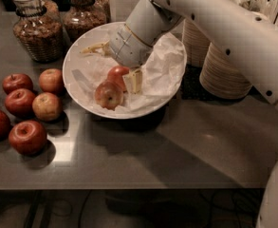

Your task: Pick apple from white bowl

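claw [123, 78]: low over the rear middle of the table.
table [176, 146]: dark grey, smooth and glossy; its straight front edge runs across well in front of the claw.
light: comes from overhead; a pale glare patch [62, 151] lies on the table in front and to the left of the claw, and soft shadows spread in front and to the right of it.
floor [129, 208]: dark, seen below the table's front edge, crossed by thin dark lines.
behind-left of claw: two glass jars [39, 27] with brown contents.
right of claw: stacked beige paper bowls [224, 75].
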Available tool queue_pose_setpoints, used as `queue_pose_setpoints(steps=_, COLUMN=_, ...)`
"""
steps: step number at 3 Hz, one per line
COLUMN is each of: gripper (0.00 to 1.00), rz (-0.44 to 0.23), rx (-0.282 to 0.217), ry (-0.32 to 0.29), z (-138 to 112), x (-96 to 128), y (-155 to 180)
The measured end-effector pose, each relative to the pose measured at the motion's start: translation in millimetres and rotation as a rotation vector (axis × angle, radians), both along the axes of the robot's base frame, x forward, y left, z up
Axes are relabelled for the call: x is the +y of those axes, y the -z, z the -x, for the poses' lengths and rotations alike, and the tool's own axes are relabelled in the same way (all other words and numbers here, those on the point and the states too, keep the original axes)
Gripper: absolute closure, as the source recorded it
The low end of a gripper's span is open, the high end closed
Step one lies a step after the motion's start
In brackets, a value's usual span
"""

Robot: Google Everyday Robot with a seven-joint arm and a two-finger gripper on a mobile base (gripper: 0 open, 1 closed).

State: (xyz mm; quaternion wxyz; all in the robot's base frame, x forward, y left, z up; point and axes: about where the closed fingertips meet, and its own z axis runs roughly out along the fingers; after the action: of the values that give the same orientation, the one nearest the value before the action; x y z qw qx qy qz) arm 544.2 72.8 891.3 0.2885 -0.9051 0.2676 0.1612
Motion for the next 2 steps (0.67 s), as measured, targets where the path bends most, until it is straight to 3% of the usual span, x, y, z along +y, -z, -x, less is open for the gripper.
queue_pose_setpoints(steps=1, gripper=0.00, rz=0.037, rx=0.045, ry=-0.002, z=-4, x=3, y=21)
queue_pose_setpoints(steps=2, gripper=0.00, rz=0.099, rx=0.059, ry=0.027, z=-2, x=-13, y=29)
